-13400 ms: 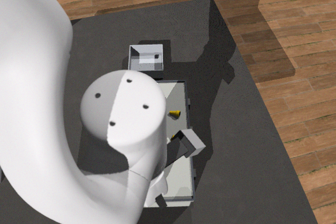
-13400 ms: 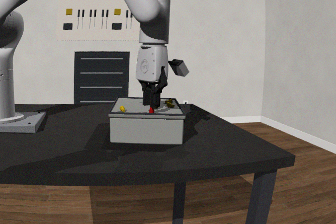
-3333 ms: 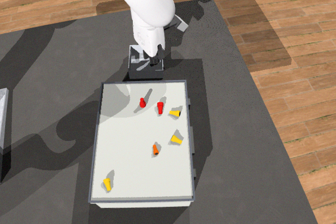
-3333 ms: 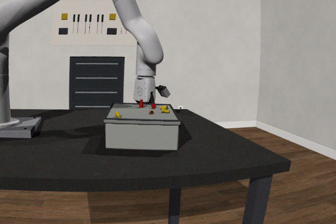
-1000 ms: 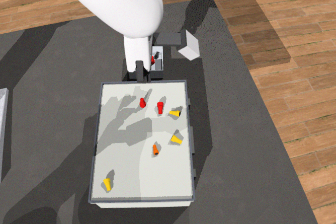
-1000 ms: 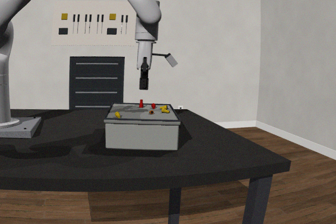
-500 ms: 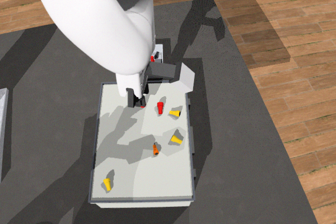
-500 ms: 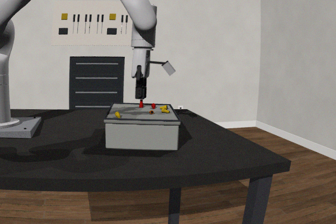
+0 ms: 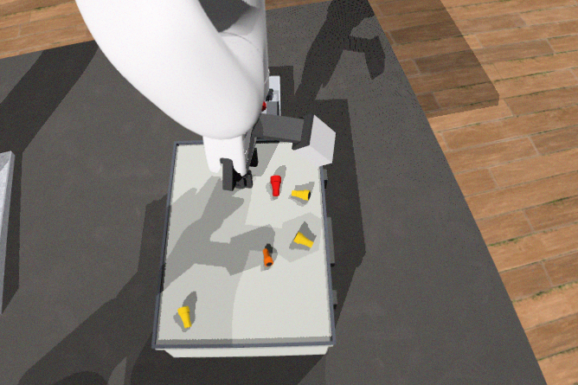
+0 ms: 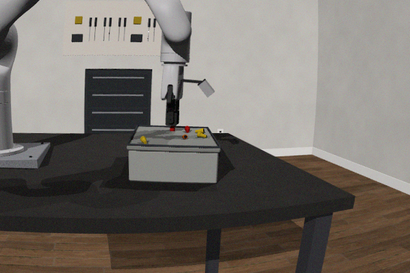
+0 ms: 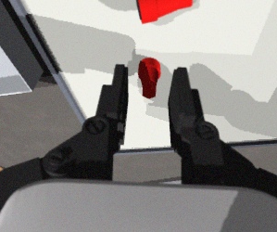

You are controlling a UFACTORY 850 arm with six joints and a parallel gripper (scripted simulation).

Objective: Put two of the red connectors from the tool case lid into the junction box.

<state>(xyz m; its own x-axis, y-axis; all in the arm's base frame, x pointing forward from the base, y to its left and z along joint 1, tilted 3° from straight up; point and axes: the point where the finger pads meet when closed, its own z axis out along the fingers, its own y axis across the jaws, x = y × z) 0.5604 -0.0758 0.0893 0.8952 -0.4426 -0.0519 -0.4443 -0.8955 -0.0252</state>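
My gripper (image 9: 238,179) hangs over the far end of the tool case lid (image 9: 242,253), fingers pointing down and partly open. In the wrist view a red connector (image 11: 149,78) stands on the lid between the fingertips, with a gap on each side. The exterior view shows this connector (image 10: 172,128) just under the fingertips (image 10: 172,123). A second red connector (image 9: 275,184) lies on the lid to the right of the gripper and shows at the top of the wrist view (image 11: 165,8). The junction box (image 9: 272,95) is mostly hidden behind the arm; a red spot (image 9: 264,105) shows inside it.
Yellow connectors lie on the lid at the far right (image 9: 300,194), the middle right (image 9: 304,240) and the near left corner (image 9: 184,316). An orange connector (image 9: 267,256) lies near the middle. The arm's base (image 10: 19,155) stands at the table's left.
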